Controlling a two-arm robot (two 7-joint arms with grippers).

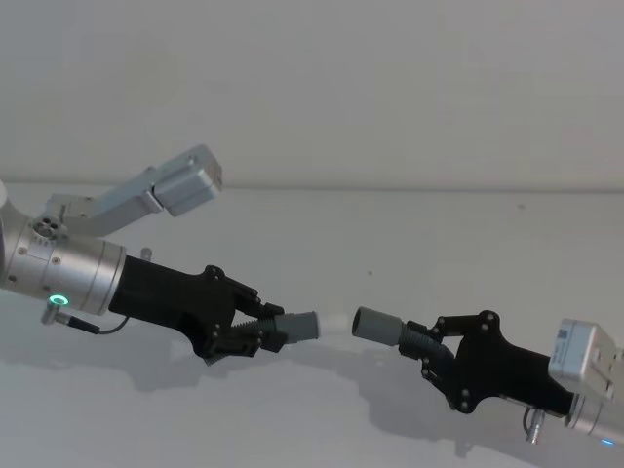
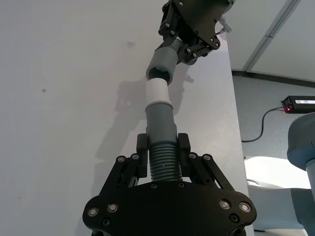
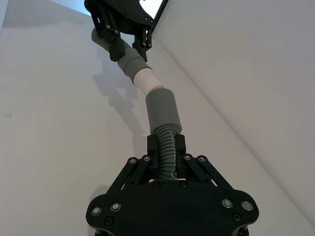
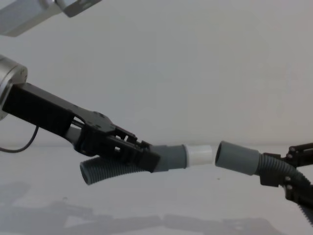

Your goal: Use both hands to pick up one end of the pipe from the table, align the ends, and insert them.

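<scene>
While both black two-fingered grippers clamp dark grey ribbed hose pieces above the white table [image 1: 292,419], the ends nearly meet.
Left gripper [image 1: 261,330] presents the white-tipped grey cuff [image 4: 188,155]; right gripper [image 1: 421,343] presents the wider open grey cuff [image 4: 237,157].

Lab — bare white table [image 1: 312,409]; plain wall [image 1: 390,88]

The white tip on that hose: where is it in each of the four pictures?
Head view: white tip at lower centre, faint against the table.
Left wrist view: upper centre, beyond the left gripper.
Right wrist view: upper centre, before the wider open cuff.
Chest view: lower centre-right.
Shared landmark: that open cuff, facing the tip.
</scene>
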